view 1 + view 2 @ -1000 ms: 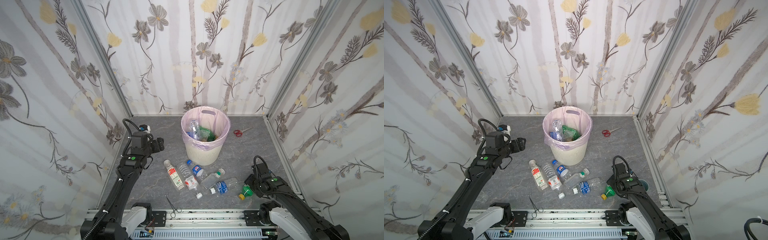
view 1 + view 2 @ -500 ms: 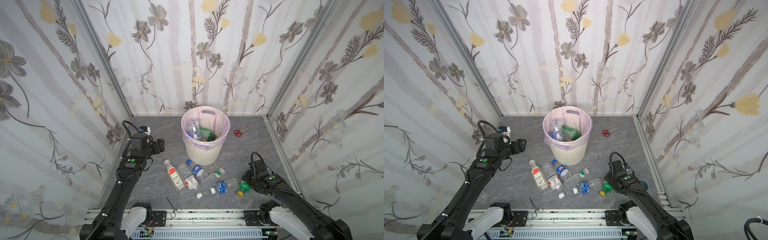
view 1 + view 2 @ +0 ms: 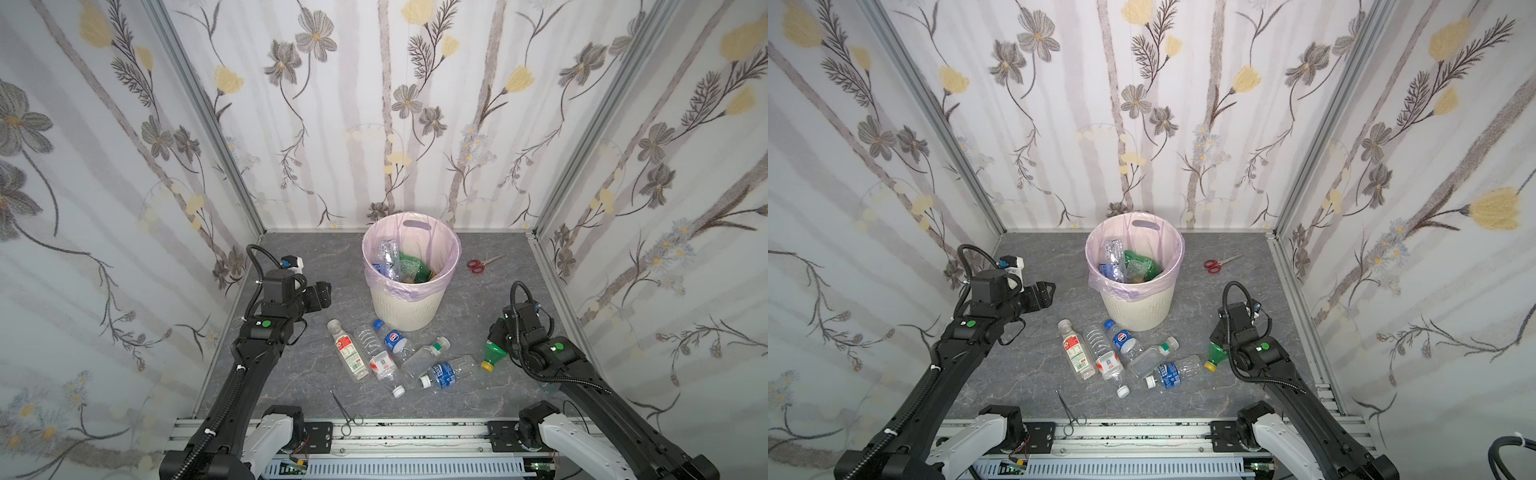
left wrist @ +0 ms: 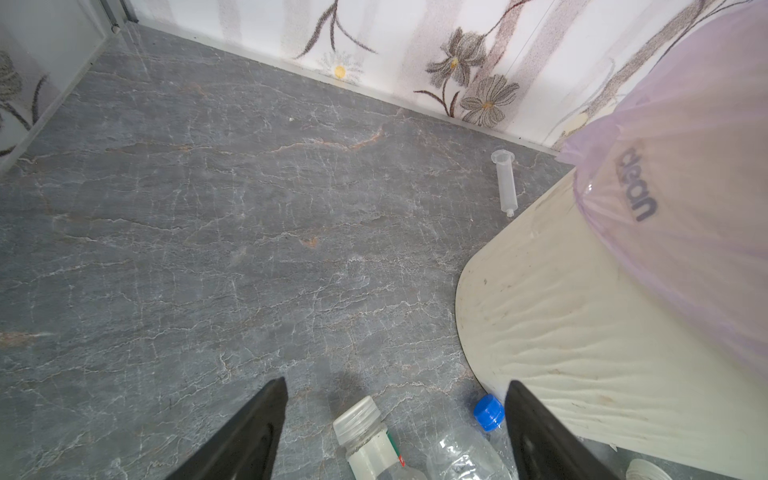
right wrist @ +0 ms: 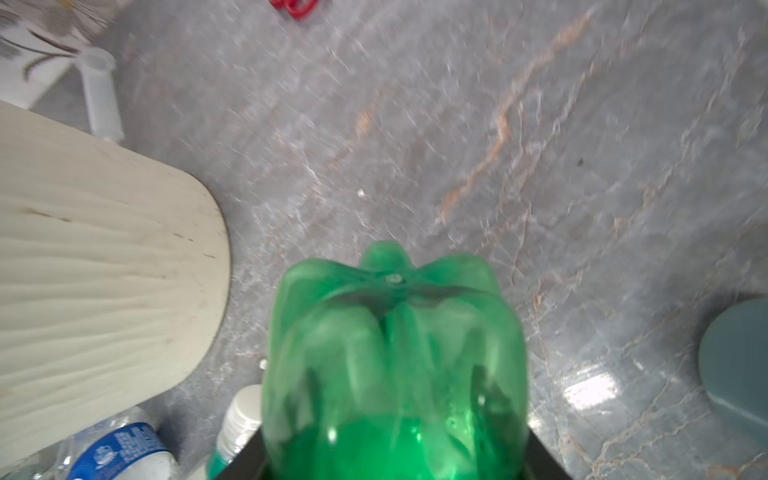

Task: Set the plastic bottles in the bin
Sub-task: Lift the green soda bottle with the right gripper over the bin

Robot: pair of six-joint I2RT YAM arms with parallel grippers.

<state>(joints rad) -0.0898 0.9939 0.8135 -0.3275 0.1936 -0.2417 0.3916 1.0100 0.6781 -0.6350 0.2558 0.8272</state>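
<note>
Plastic bottles [image 3: 384, 359]: I count five lying in a loose cluster on the grey surface [image 3: 291, 374] just in front of the bin [image 3: 409, 307], and several more are already inside it. My right fingers [image 5: 540, 461] are closed on a green bottle [image 3: 493, 354] beside the cluster. My left fingers [image 4: 257, 432] stand apart, empty, left of the bin

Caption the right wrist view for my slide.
Right hand holding a green bottle, its base facing the camera, the bin close by on grey floor.
</note>
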